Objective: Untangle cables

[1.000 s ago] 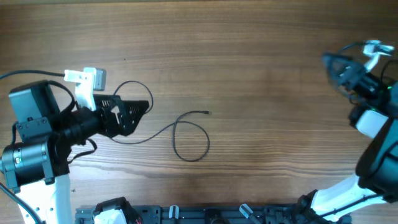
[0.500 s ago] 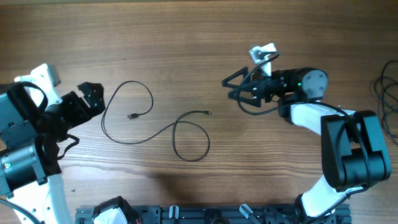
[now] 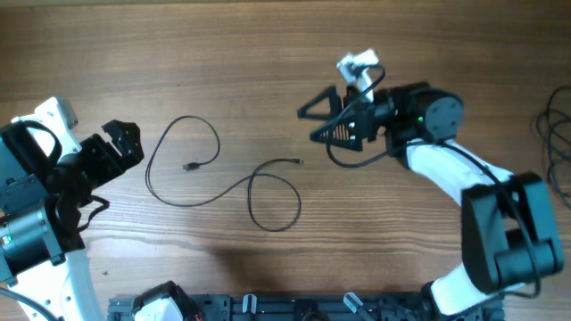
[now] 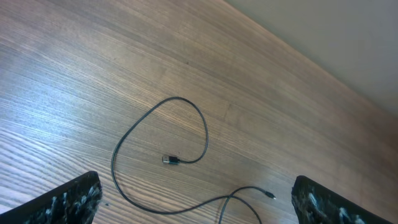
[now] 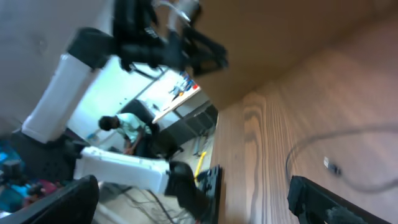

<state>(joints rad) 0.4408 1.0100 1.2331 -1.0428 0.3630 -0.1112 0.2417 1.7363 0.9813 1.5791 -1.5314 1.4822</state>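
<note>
Pulling left gripper [image 3: 128, 141] back, spread wide and empty – swinging right gripper [image 3: 306, 124] in, also wide, toward the cable [image 3: 234, 185]. Looks nearly untangled.

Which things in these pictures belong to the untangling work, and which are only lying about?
Part of the job:
- thin black cable, in loose loops on the table
- left gripper, open, near it
- right gripper, open, above the table

Only lying about:
- wooden table
- dark cords at the right edge, mostly out of view
- black rail along the near edge
</note>
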